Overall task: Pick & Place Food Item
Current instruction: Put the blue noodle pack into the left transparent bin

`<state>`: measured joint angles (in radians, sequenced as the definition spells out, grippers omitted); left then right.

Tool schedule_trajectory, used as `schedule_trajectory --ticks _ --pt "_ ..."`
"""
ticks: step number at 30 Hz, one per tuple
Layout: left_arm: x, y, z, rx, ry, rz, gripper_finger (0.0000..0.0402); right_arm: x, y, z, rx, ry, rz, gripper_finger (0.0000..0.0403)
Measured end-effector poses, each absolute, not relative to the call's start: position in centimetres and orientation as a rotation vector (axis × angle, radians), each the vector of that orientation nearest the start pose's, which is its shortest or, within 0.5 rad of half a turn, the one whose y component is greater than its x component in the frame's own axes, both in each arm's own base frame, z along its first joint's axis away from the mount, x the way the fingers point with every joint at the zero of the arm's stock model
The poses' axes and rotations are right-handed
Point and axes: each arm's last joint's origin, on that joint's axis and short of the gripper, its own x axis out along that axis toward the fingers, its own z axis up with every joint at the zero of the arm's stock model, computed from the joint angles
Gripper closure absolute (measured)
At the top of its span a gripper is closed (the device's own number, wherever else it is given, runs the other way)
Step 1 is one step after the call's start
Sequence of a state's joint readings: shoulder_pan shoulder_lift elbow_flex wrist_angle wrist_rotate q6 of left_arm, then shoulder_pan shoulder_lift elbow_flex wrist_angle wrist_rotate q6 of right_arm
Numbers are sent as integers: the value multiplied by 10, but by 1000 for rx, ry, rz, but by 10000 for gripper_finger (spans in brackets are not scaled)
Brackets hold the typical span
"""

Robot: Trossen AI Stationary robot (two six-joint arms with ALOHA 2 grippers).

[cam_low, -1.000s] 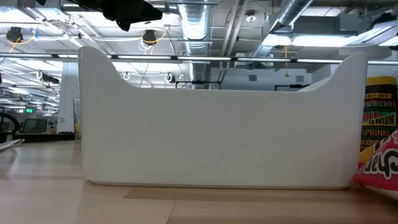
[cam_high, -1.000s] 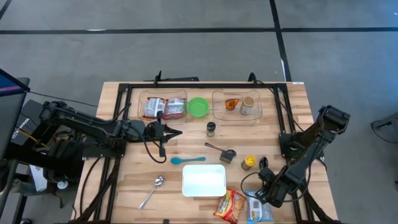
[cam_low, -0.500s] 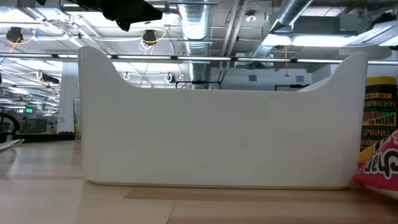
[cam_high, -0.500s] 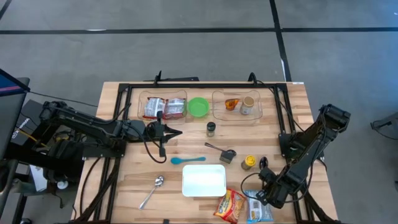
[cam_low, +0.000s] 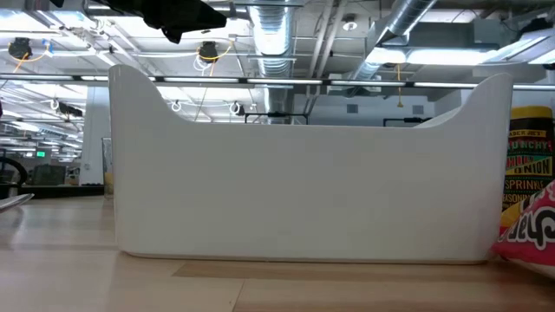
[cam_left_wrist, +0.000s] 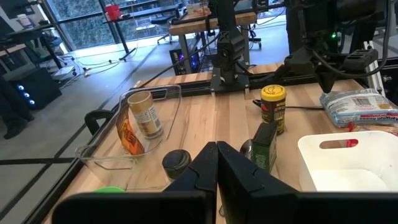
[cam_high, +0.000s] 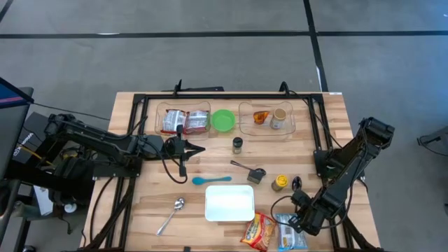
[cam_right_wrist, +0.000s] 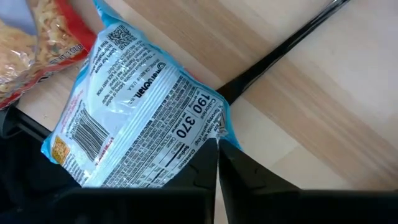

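Right wrist view: right gripper (cam_right_wrist: 217, 152) closed beside blue packet (cam_right_wrist: 143, 121).

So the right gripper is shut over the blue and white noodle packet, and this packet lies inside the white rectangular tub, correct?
Not quite. The blue and white noodle packet lies on the wooden table, outside the white rectangular tub, beside the red and yellow snack bag; the high view shows it. The right gripper is indeed shut over the packet, as the right wrist view shows.
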<state>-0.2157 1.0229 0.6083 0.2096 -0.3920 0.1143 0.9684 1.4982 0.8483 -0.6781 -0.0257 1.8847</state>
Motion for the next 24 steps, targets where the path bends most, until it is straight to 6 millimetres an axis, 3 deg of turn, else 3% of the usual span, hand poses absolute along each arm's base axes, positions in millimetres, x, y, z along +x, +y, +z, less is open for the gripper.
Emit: schedule_trajectory --ticks 11,24 --pt "221 -37 266 175 206 164 401 142 209 172 899 1436 -548 310" --pt "221 -37 266 175 206 164 402 136 206 166 903 1411 -611 302"
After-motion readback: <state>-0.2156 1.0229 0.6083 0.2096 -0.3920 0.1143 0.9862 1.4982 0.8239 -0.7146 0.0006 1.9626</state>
